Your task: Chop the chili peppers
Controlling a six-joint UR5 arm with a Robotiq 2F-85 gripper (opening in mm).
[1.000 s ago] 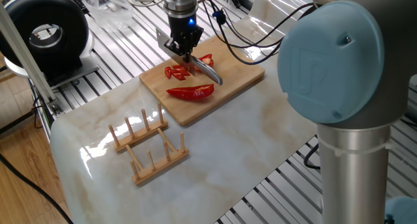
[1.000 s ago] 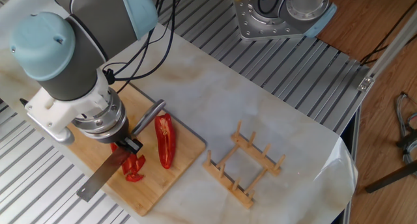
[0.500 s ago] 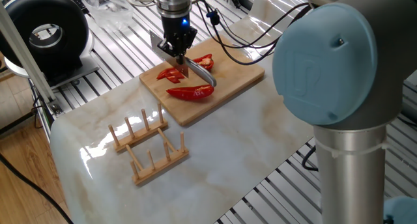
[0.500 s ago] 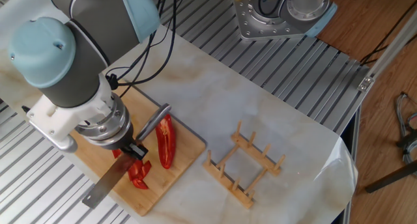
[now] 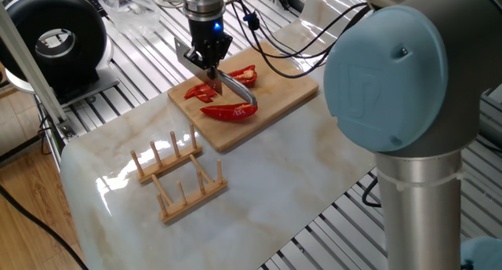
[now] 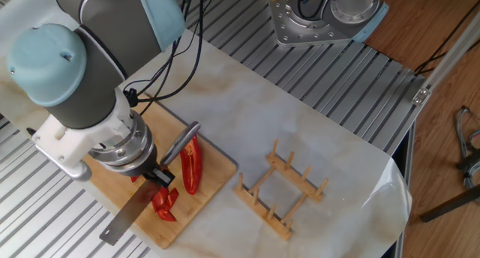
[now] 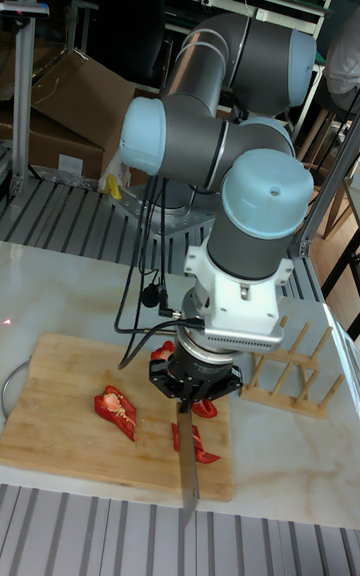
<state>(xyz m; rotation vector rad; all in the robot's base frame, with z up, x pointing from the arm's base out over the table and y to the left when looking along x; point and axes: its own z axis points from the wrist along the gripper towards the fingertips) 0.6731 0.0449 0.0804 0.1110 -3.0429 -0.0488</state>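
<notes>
My gripper is shut on a knife and holds it low over the wooden cutting board. The steel handle sticks out to one side and the blade reaches past the board's edge. The chili peppers lie on the board. One long curved red half rests beside the knife, also seen as the half. Cut red pieces sit under and next to the blade, seen too as pieces and pieces. Another red piece lies apart on the board.
A wooden dish rack stands on the marble table near the board, seen too as the rack. A black round device sits at the back left. The arm's base and cables border the slatted metal frame around the table.
The gripper has carried the knife sideways along the board, toward its end with the cut pieces. The small red pieces have shifted with the blade. The long half has stayed put.
</notes>
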